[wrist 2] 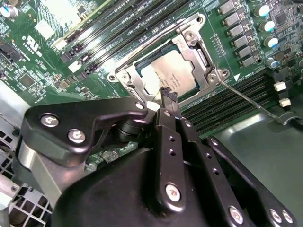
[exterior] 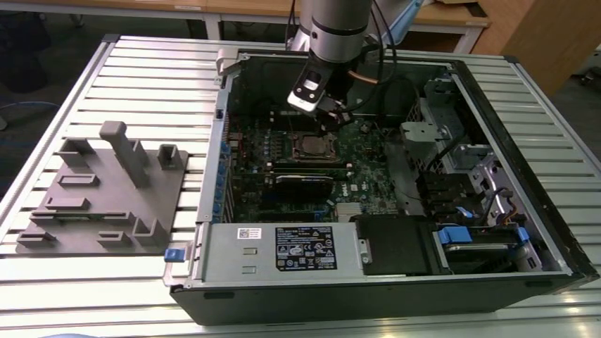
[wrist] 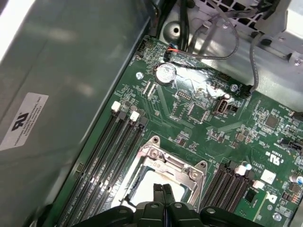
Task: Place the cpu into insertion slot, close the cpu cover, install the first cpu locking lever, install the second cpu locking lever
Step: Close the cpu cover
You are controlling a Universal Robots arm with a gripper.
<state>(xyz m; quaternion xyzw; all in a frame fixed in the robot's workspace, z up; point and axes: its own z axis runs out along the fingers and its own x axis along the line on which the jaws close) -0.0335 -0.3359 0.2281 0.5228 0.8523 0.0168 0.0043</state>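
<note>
The cpu (wrist 2: 168, 75) lies flat in the insertion slot (wrist 2: 124, 78), its silver-grey top showing through the window of the cpu cover (wrist 2: 199, 54), which is folded down over it. One thin wire locking lever (wrist 2: 251, 100) sticks out sideways from a socket corner over the memory slots. My gripper (wrist 2: 166, 94) is shut, with nothing between its narrow black tips, right at the socket's edge. In the exterior view the gripper (exterior: 327, 125) hangs just behind the insertion slot (exterior: 314, 146). In the first wrist view the gripper (wrist: 162, 189) hovers over the cpu (wrist: 144, 187) and cover (wrist: 170, 163).
The open computer case (exterior: 526, 176) lies on a slatted table. Long black memory slots (wrist 2: 118, 28) flank the socket, and a black card (exterior: 302, 184) sits in front of it. Cables (wrist: 213, 23) hang near the case wall (wrist: 57, 85). A grey fixture block (exterior: 103, 190) stands at the exterior view's left.
</note>
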